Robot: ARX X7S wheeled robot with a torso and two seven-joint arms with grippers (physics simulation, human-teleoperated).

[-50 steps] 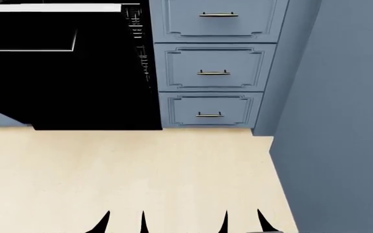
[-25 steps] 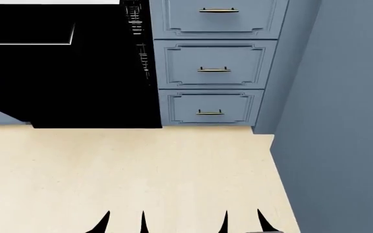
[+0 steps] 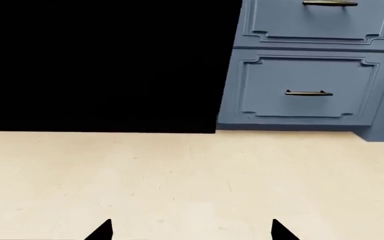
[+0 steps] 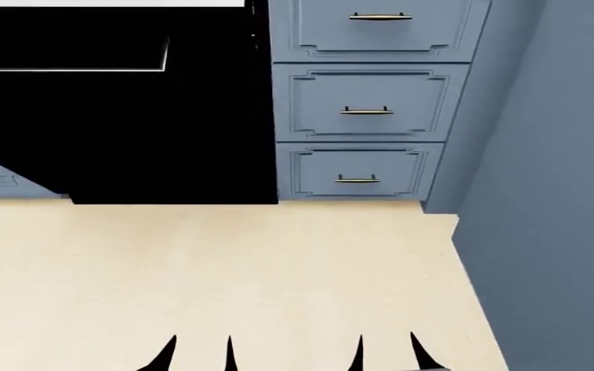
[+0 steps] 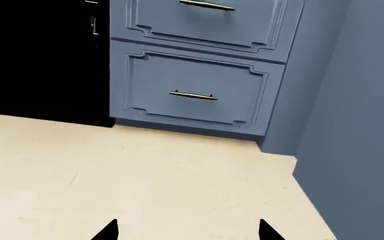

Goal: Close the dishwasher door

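The dishwasher door is a wide glossy black panel at the upper left of the head view. A silver strip runs along its top and its silver bar handle lies across it. Its lower left edge slants over the blue cabinet behind, so it seems to stand out from the cabinet front. It also fills the left wrist view's black area and shows in the right wrist view. My left gripper and right gripper are both open over the floor, well short of the door.
A stack of blue-grey drawer fronts with small brass handles stands right of the door. A tall blue-grey wall panel closes off the right side. Pale beige floor lies between me and the cabinets.
The head view has shifted, so door and drawers now sit further right in it. The wire rack sliver at the door's right edge is almost gone. Both grippers look unchanged.
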